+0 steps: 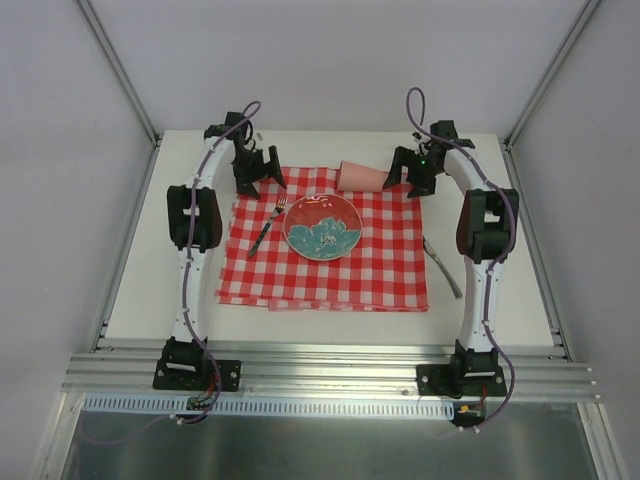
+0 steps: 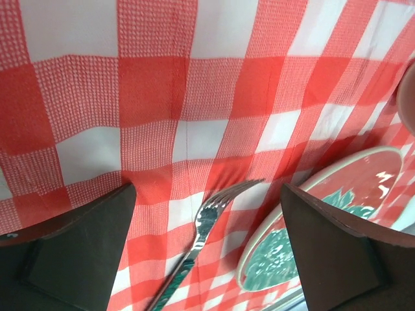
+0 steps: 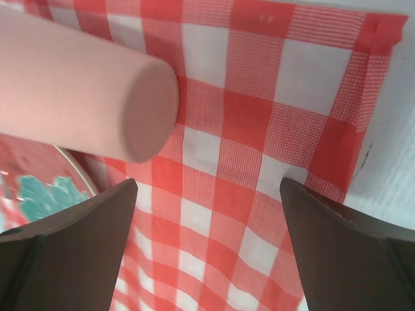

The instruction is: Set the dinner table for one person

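dinner surface (image 1: 150,290) lacks an upright cup (image 1: 362,177). left hand (image 1: 260,182) and right hand (image 1: 406,182) are open; right should grip it mid-body.

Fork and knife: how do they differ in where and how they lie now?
The fork lies on the checked cloth, just left of the plate; the knife lies on the bare dinner table, off the cloth's right edge. The fork's near end slants left; the knife's slants right. Both are silvery and lie flat.
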Robot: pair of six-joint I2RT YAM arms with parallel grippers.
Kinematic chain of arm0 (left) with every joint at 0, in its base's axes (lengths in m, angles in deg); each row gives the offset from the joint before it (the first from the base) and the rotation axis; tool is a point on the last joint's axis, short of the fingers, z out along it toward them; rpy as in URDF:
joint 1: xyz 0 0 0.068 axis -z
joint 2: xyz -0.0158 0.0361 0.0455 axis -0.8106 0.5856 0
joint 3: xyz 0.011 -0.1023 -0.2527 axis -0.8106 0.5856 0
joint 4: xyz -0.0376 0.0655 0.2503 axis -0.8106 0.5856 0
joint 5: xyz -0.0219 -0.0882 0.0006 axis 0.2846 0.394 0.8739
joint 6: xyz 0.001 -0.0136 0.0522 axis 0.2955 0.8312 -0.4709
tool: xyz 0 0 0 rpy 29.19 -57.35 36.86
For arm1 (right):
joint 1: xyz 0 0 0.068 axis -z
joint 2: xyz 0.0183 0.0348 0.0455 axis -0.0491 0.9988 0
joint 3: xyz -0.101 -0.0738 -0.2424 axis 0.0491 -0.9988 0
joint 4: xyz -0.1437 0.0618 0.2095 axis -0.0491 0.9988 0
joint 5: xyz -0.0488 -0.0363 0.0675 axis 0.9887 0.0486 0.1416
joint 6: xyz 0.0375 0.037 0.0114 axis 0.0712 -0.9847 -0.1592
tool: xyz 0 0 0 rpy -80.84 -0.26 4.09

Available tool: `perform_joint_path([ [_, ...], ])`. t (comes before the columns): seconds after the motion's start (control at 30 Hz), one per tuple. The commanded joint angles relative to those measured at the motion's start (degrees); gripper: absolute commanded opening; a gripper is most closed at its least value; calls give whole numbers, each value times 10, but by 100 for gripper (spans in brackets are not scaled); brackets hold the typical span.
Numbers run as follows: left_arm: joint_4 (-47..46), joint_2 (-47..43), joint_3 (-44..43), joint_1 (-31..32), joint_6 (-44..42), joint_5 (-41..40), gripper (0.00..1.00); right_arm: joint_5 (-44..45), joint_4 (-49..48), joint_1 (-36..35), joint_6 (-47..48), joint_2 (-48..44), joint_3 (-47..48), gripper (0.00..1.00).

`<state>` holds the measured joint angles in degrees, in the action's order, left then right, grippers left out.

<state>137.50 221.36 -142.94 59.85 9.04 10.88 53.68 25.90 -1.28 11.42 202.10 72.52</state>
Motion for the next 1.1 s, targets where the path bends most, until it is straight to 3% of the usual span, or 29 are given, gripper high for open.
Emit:
perform_joint_path([
  [0.0, -50, -86, 59, -1, -83, 10, 96, 71, 49, -29, 135, -73, 37, 97],
  [0.23, -49, -198, 128, -16, -163, 65, 98, 196, 106, -91, 275, -149, 74, 98],
  [0.47, -48, -281, 213, -39, -187, 20, 99, 317, 175, -250, 392, -118, 171, 93],
  [0.53, -35, -317, 238, -45, -187, 31, 99, 394, 167, -293, 449, -90, 163, 91],
  [0.67, -27, -382, 336, -45, -198, 37, 98, 464, 73, -358, 472, -80, 92, 90],
  [0.73, -27, -411, 376, -45, -187, 40, 98, 509, 90, -369, 477, -20, 126, 89],
  [0.77, -27, -421, 388, -45, -187, 58, 98, 525, 132, -370, 475, 6, 206, 89],
  [0.87, -34, -451, 436, -45, -162, 92, 98, 577, 152, -373, 494, 71, 284, 89],
  [1.0, -59, -499, 510, -45, -139, 146, 98, 592, 27, -371, 562, 23, 168, 92],
  [1.07, -78, -523, 566, -45, -148, 143, 98, 584, 35, -363, 556, 30, 186, 92],
])
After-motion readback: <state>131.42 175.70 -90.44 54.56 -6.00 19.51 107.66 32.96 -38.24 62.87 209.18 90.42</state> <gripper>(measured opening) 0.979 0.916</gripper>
